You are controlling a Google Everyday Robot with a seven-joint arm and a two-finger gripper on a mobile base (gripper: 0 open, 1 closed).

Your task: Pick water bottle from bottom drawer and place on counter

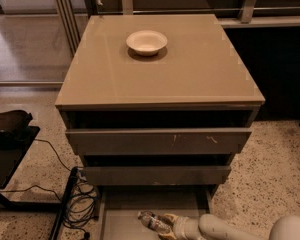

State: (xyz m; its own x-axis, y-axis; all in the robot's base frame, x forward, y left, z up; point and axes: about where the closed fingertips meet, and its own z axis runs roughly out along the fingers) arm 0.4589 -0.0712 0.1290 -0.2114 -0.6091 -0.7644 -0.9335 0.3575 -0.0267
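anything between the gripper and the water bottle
No gap shows: in the camera view the gripper sits right against the water bottle in the bottom drawer.

1. The end effector (169, 222) sits low at the 6 o'clock edge of the view and points toward 9 o'clock.
2. The arm (222, 229), pale and tubular, lies nearly level and reaches in from about 5 o'clock.
3. A rounded pale joint (290, 229) shows in the corner near 4 o'clock, cut off by the frame.
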